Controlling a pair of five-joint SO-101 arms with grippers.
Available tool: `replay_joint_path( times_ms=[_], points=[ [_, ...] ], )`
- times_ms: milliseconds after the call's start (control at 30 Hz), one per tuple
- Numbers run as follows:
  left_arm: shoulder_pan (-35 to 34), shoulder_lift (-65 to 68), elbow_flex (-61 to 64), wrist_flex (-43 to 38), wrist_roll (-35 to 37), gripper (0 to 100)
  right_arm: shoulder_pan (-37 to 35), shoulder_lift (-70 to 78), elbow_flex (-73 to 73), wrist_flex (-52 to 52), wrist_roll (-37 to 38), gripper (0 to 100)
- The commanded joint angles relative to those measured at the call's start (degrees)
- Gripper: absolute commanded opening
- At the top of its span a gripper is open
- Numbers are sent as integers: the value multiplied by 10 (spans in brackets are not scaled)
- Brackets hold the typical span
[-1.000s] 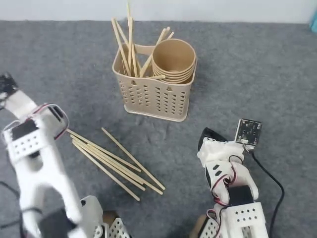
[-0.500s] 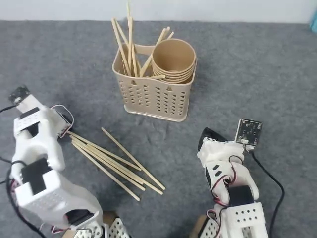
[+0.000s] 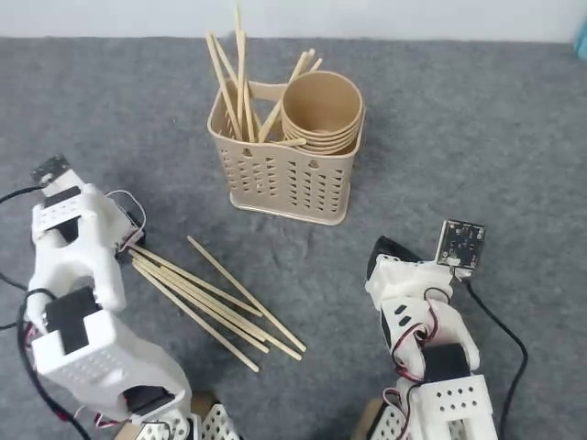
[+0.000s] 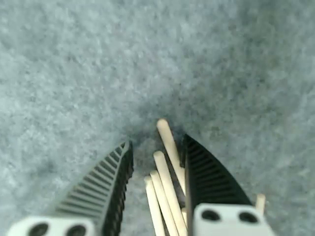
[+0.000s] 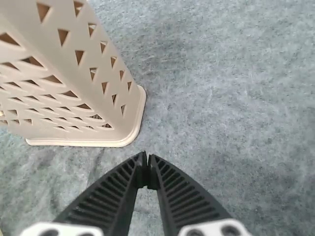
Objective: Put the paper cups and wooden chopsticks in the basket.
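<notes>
A beige perforated basket (image 3: 284, 179) stands at the back middle, holding stacked paper cups (image 3: 321, 115) and several upright wooden chopsticks (image 3: 237, 78). Several more chopsticks (image 3: 206, 293) lie fanned on the grey mat in front of it. My left gripper (image 4: 155, 150) hangs low over the left ends of these loose chopsticks (image 4: 165, 167), open, with several stick tips between its black fingers (image 4: 206, 177). My right gripper (image 5: 146, 167) rests near the front right, shut and holding nothing, pointing at the basket's corner (image 5: 74, 83).
Grey carpet-like mat (image 3: 459, 137) covers the whole table. The left arm's white body (image 3: 73, 275) stands at the front left, the right arm's (image 3: 422, 321) at the front right. Open mat lies to the right of the basket.
The left arm has swung down from a raised pose and lowered its gripper onto the left ends of the loose chopsticks. The right arm has stayed still.
</notes>
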Motion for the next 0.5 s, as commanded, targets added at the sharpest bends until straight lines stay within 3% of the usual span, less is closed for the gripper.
replay_joint_path(
  times_ms=[0, 167, 267, 467],
  points=[
    [13, 1, -9, 12, 2, 152, 5, -11, 11, 12, 9, 8],
    [13, 4, -9, 11, 2, 132, 5, -15, 11, 17, 9, 8],
    [14, 4, -7, -26, 0, 0, 5, -15, 11, 17, 9, 8],
    [20, -3, -6, -58, 2, 12, 5, -15, 11, 19, 9, 8]
  ],
)
